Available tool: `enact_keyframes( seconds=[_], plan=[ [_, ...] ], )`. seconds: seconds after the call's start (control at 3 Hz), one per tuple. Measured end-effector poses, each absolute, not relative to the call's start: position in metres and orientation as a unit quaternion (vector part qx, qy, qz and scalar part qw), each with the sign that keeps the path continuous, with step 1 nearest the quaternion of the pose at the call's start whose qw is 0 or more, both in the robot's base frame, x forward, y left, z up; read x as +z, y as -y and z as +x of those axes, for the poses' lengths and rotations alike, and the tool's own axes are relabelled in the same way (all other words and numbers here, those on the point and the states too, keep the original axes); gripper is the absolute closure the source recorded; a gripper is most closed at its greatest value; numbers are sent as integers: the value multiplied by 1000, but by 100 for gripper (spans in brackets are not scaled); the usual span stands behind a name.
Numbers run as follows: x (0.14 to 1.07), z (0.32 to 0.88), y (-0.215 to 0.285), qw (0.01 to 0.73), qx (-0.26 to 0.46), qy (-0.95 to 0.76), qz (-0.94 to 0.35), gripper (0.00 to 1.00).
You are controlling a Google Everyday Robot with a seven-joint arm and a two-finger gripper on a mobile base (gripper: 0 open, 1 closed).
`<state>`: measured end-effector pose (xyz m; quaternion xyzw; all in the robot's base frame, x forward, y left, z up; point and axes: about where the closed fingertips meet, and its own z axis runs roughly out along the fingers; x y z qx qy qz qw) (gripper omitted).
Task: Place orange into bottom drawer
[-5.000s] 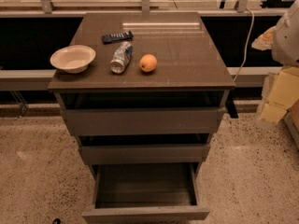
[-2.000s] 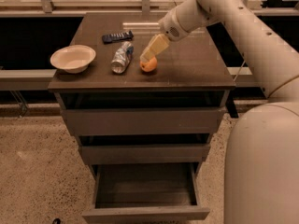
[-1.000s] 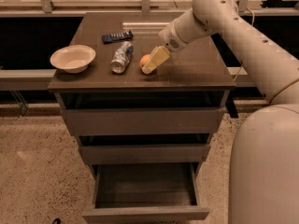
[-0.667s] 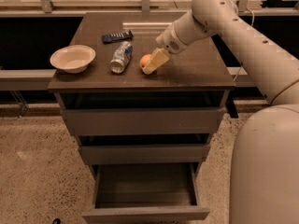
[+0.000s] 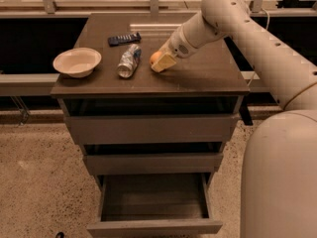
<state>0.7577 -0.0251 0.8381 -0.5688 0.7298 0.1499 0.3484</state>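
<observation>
The orange (image 5: 154,58) is on the dark cabinet top (image 5: 208,71), right of the crushed silvery bottle (image 5: 128,60). My gripper (image 5: 162,62) reaches in from the right and is closing on the orange, its cream fingers (image 5: 166,62) covering the fruit's right side, low over the top surface. The bottom drawer (image 5: 153,227) stands pulled open at the foot of the cabinet, its shallow interior (image 5: 153,197) holding nothing I can see.
A cream bowl (image 5: 77,62) sits at the left of the cabinet top and a black remote (image 5: 124,38) lies at the back. The two upper drawers (image 5: 148,129) are nearly closed. My arm and white body (image 5: 277,172) fill the right side. The floor is speckled.
My gripper has closed in on the orange, and the orange has shifted slightly up and back from where it lay a second ago.
</observation>
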Motion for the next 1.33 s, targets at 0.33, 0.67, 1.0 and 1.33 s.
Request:
enact_keyframes(
  seconds=[0.33, 0.67, 1.0, 1.33],
  plan=[
    [856, 757, 37, 398, 196, -700, -559, 89],
    [897, 732, 84, 464, 211, -669, -541, 100],
    [907, 674, 116, 520, 226, -653, -502, 100],
    [848, 620, 169, 497, 212, -686, -487, 100]
  ],
)
